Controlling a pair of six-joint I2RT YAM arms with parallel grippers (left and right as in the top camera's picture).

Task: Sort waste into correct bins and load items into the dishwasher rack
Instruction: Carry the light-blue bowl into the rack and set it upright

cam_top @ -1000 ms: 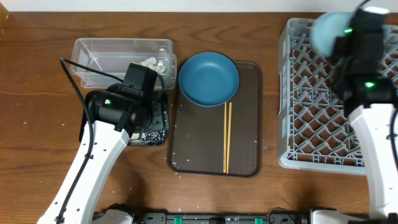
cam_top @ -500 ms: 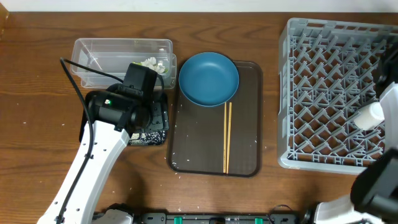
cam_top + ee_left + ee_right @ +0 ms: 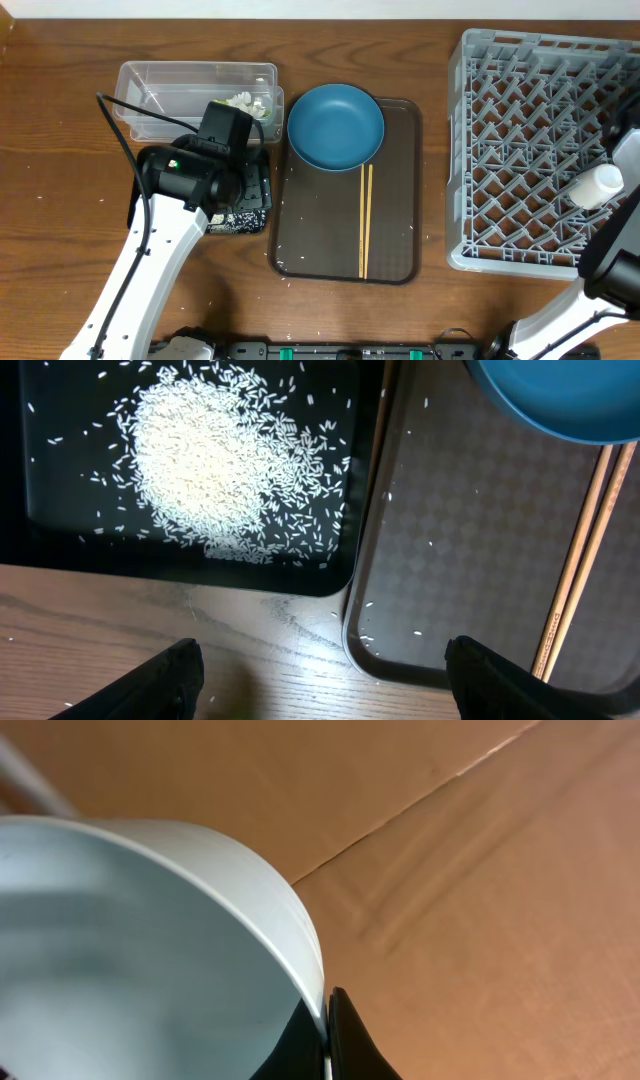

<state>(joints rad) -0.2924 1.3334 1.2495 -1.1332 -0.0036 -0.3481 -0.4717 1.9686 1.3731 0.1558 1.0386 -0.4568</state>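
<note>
Currently the right gripper [image 3: 328, 1020] pinches the white bowl [image 3: 150, 950] by its rim, a stiff, smooth, breakable wall likely to slip; the left gripper [image 3: 322, 678] hangs wide open, empty, over the black tray [image 3: 60, 535].

Glossy blue dish [image 3: 335, 125], wooden table [image 3: 60, 200]

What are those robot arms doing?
Cleaning up after a meal. The right pincer grips a white bowl by its rim. The left pincer hangs open over the black tray, which holds rice. The blue dish and chopsticks sit on the brown tray, not yet in the rack.
</note>
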